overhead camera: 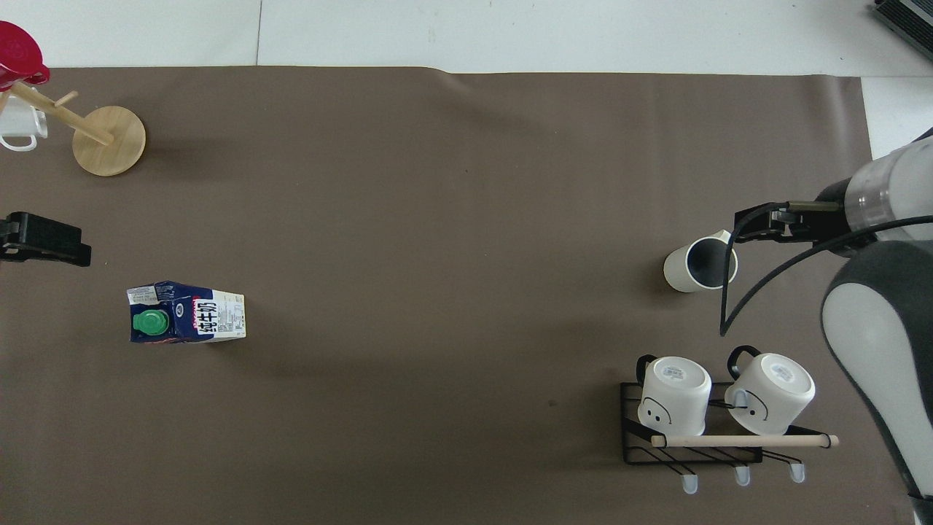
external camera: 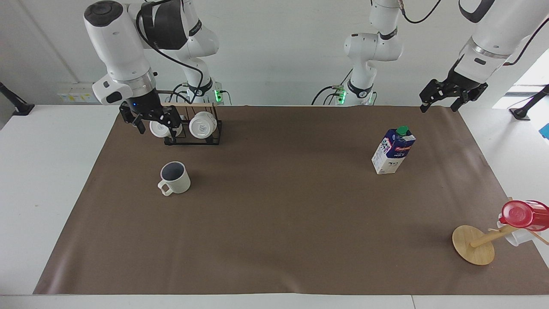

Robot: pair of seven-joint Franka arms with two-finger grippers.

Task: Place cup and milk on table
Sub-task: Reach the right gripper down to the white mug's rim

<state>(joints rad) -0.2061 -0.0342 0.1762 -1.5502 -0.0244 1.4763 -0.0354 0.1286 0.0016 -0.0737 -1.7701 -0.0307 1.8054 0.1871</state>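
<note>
The cream ribbed cup (external camera: 175, 177) stands upright on the brown mat (external camera: 283, 223) of the table, toward the right arm's end; it also shows in the overhead view (overhead camera: 700, 264). The milk (external camera: 393, 151) stands upright on the mat toward the left arm's end, its green cap showing in the overhead view (overhead camera: 186, 321). My right gripper (external camera: 156, 131) is open and empty, raised over the mat just beside the cup's handle (overhead camera: 758, 224). My left gripper (external camera: 441, 103) (overhead camera: 44, 240) is open and empty, waiting over the mat's edge beside the milk.
A black wire rack (external camera: 193, 139) with two white mugs stands nearer to the robots than the cup (overhead camera: 634, 452). A wooden mug tree (external camera: 474, 244) with a red cup (external camera: 521, 213) and a white mug stands at the left arm's end, farther out than the milk.
</note>
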